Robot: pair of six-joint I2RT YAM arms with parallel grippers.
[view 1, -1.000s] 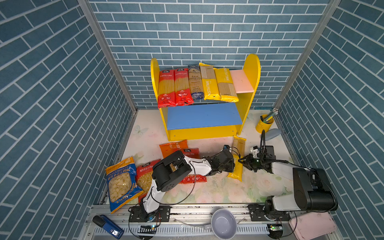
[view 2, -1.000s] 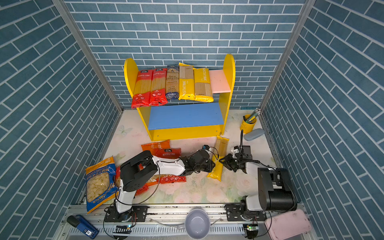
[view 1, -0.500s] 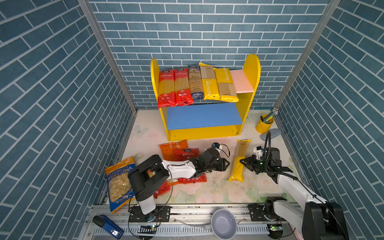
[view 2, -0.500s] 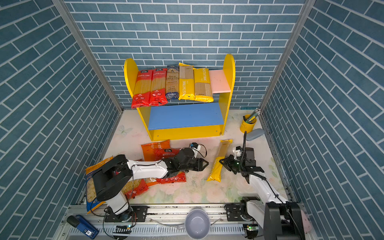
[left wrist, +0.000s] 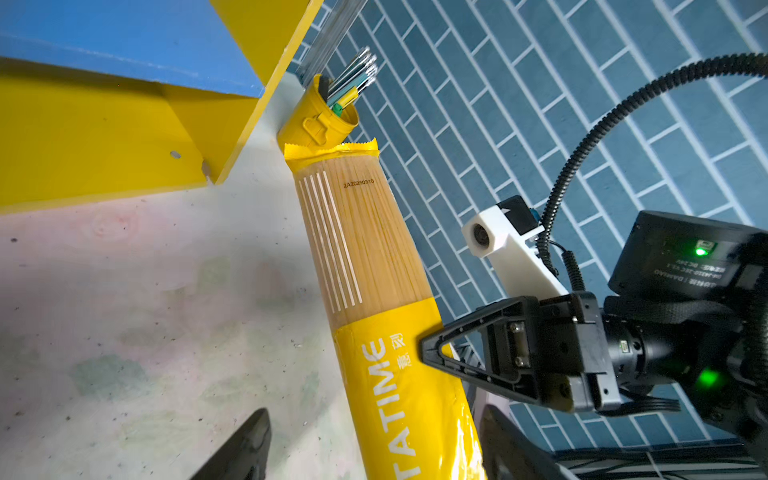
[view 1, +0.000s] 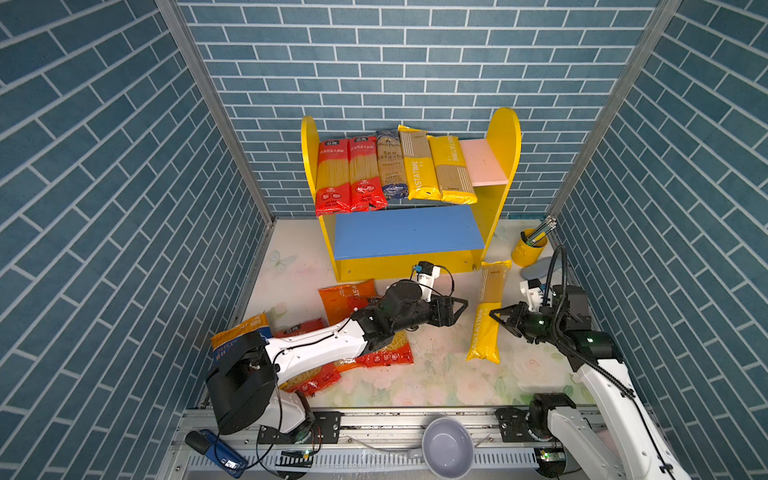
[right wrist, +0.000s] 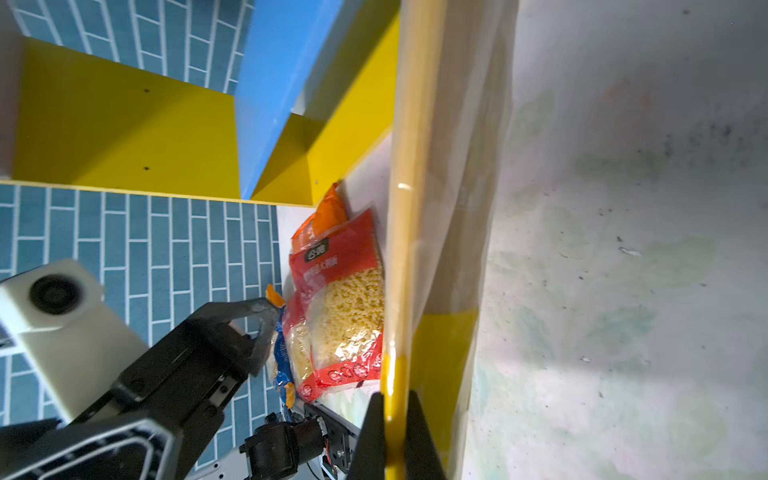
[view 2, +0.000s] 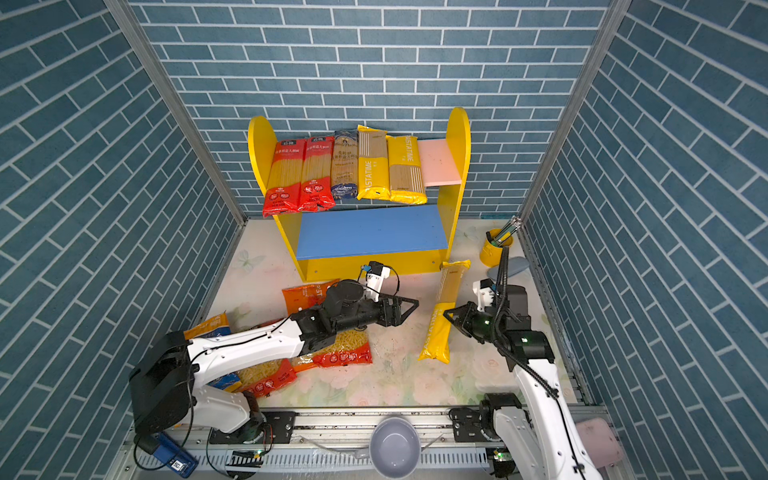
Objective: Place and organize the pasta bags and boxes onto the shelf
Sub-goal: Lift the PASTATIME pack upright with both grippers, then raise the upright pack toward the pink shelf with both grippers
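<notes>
The shelf [view 1: 484, 162] [view 2: 440, 164] carries several long spaghetti packs [view 1: 415, 166] on its pink upper board; its blue lower board [view 1: 407, 232] is bare. One yellow spaghetti pack [view 1: 490, 307] [view 2: 442, 311] [left wrist: 365, 257] [right wrist: 440, 208] is held in the air by the shelf's right foot. My right gripper [view 1: 496, 318] [view 2: 449, 316] [right wrist: 392, 415] is shut on its right edge near the middle. My left gripper [view 1: 459, 309] [view 2: 409, 309] [left wrist: 374, 440] stands open just left of that pack, touching nothing. Orange [view 1: 347, 297], red [view 1: 386, 353] and blue-orange [view 1: 239, 332] short-pasta bags lie under the left arm.
A yellow pen cup [view 1: 528, 249] [left wrist: 320, 120] and a grey-blue oval object [view 1: 536, 268] stand in the back right corner. A grey bowl [view 1: 448, 451] and a blue device [view 1: 216, 453] sit on the front rail. Brick walls close in on both sides.
My left gripper has opened and let go of the yellow spaghetti pack. The right gripper has shut on the pack's edge, and the pack is now in the air, slightly farther right.
</notes>
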